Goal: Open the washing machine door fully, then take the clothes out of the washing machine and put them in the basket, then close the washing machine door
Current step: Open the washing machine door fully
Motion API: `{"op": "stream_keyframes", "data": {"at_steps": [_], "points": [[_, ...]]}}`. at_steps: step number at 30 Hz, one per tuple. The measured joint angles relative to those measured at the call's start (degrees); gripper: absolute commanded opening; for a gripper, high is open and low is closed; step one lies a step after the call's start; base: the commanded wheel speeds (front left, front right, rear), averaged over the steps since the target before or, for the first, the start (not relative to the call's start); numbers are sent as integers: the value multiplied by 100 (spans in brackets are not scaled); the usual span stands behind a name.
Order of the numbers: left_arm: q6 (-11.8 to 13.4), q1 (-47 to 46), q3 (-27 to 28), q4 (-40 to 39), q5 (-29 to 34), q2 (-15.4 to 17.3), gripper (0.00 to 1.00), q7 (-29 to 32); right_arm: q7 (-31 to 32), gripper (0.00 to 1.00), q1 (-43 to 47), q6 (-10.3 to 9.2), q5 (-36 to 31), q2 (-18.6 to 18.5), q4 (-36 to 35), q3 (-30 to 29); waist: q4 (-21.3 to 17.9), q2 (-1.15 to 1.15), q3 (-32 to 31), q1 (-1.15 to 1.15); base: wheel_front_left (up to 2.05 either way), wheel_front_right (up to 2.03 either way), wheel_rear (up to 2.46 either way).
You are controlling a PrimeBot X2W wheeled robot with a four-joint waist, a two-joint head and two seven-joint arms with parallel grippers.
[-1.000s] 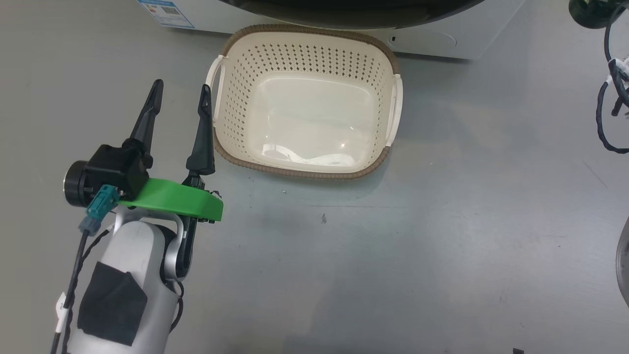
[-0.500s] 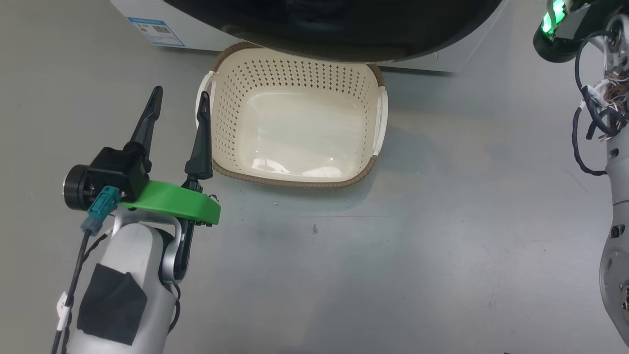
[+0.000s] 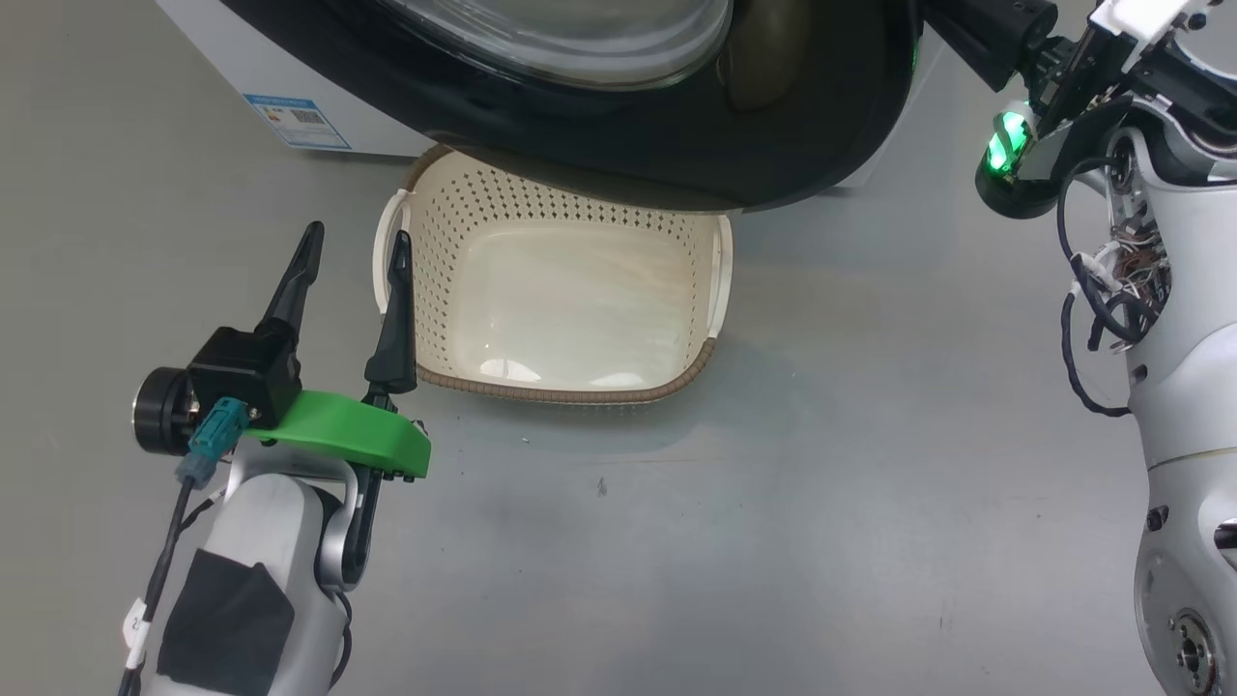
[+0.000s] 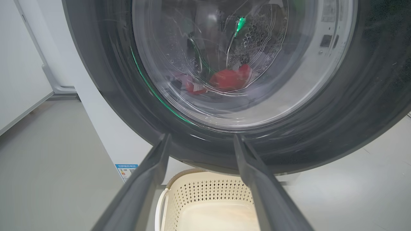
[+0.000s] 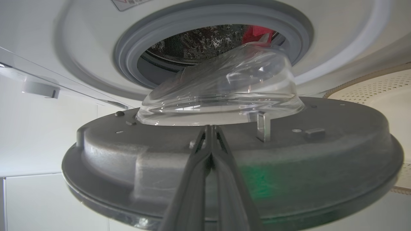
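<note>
Clothes (image 4: 228, 79) lie in the washing machine (image 4: 96, 128), basket (image 3: 440, 275) below its door (image 3: 580, 135).

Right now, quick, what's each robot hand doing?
Left gripper: open, holding nothing.
Right gripper: shut, holding nothing, at the washing machine door.

Glossy black door (image 3: 831, 135); red clothes (image 4: 226, 78); cream perforated basket (image 3: 541, 217), brown rim; grey floor (image 3: 773, 483).
</note>
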Motion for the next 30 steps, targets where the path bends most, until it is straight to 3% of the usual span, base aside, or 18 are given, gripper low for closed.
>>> {"op": "stream_keyframes", "data": {"at_steps": [17, 30], "points": [[-66, 480, 94, 254, 59, 14, 100, 1, 467, 0, 1052, 0, 149, 208, -572, 386, -132, 0, -730, 0, 0, 0, 0], [-66, 766, 3, 404, 57, 10, 100, 1, 633, 0, 1758, 0, 248, 259, -855, 714, 11, 0, -1270, 0, 0, 0, 0]]}}
